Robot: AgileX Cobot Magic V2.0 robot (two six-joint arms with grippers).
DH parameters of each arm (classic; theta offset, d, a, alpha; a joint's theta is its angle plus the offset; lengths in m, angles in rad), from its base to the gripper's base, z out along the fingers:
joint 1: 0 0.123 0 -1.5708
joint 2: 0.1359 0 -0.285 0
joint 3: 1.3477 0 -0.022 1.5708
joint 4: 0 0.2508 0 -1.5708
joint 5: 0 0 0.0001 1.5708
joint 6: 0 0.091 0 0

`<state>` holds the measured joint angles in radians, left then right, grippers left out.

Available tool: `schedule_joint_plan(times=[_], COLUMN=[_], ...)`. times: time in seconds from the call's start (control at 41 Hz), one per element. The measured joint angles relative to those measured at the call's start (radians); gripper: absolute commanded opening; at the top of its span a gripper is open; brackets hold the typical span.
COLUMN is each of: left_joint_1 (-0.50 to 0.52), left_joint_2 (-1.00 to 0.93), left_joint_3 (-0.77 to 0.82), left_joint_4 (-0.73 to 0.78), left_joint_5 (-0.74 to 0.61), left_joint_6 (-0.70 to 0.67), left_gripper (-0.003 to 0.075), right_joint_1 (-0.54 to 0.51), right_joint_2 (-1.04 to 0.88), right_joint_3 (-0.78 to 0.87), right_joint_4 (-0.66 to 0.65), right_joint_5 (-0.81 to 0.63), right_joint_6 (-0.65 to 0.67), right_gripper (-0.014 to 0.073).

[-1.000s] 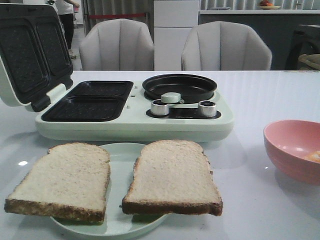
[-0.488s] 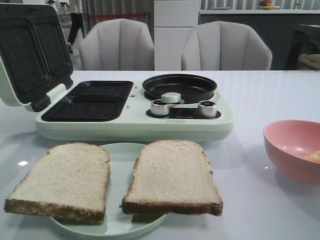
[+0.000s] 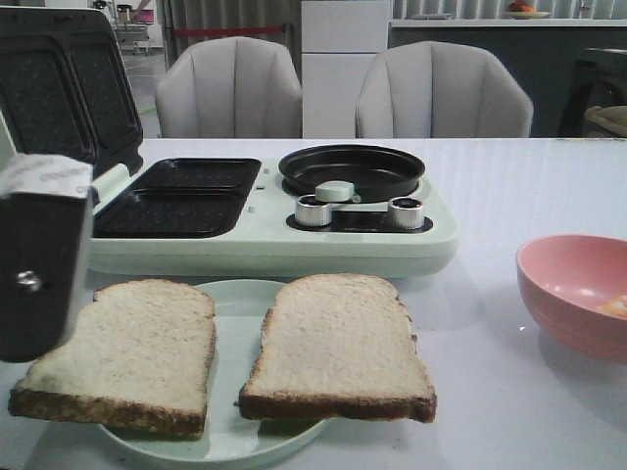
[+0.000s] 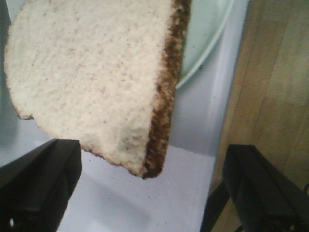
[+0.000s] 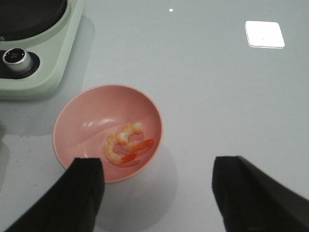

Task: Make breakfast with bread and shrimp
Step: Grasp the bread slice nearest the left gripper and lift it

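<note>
Two slices of bread lie side by side on a pale green plate (image 3: 238, 304): the left slice (image 3: 127, 352) and the right slice (image 3: 338, 345). My left gripper (image 4: 154, 193) hangs open just off the near corner of the left slice (image 4: 91, 77), touching nothing. Its black body (image 3: 39, 264) shows at the left of the front view. The shrimp (image 5: 126, 144) lie curled in a pink bowl (image 5: 91, 116). Above the table beside that bowl, my right gripper (image 5: 157, 193) is open and empty.
A pale green breakfast maker (image 3: 265, 245) stands behind the plate, lid (image 3: 59, 88) up, with two dark grill wells (image 3: 181, 196), a round pan (image 3: 353, 168) and two knobs (image 3: 313, 211). The table's front edge and wooden floor (image 4: 275, 72) are close to the left gripper.
My left arm has come into the front view at the left, beside the left bread slice. Bread, plate and bowl have not moved.
</note>
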<state>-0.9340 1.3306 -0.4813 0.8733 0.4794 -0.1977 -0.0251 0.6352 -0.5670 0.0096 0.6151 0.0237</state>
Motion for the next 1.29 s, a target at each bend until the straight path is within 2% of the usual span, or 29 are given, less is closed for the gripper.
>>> schedule_joint_plan(times=[0.146, 0.244, 0.317, 0.463, 0.61, 0.805, 1.098, 1.293], left_joint_1=[0.0, 0.0, 0.0, 0.0, 0.0, -0.011, -0.12, -0.132], left_joint_2=[0.076, 0.114, 0.135, 0.149, 0.15, 0.15, 0.008, -0.156], left_joint_3=[-0.031, -0.037, -0.041, -0.042, -0.042, -0.042, -0.045, -0.071], left_joint_4=[0.192, 0.269, 0.295, 0.31, 0.313, 0.309, 0.297, 0.419], left_joint_5=[0.0, -0.002, -0.004, 0.005, 0.012, 0.035, 0.156, 0.242], left_joint_6=[-0.191, -0.234, -0.246, -0.251, -0.251, -0.251, -0.253, -0.253], left_gripper=[0.0634, 0.0617, 0.0561, 0.0384, 0.024, 0.0102, 0.0099, 0.0099], right_joint_1=[0.0, 0.0, 0.0, 0.0, 0.0, 0.0, 0.0, 0.0], right_joint_2=[0.0, 0.0, 0.0, 0.0, 0.0, 0.0, 0.0, 0.0], right_joint_3=[0.0, 0.0, 0.0, 0.0, 0.0, 0.0, 0.0, 0.0], right_joint_4=[-0.002, -0.002, -0.002, -0.002, -0.002, -0.002, -0.002, -0.002], right_joint_5=[0.0, 0.0, 0.0, 0.0, 0.0, 0.0, 0.0, 0.0], right_joint_6=[0.0, 0.0, 0.0, 0.0, 0.0, 0.0, 0.0, 0.0], right_gripper=[0.0577, 0.0577, 0.0577, 0.0577, 0.0577, 0.0577, 0.0577, 0.0577])
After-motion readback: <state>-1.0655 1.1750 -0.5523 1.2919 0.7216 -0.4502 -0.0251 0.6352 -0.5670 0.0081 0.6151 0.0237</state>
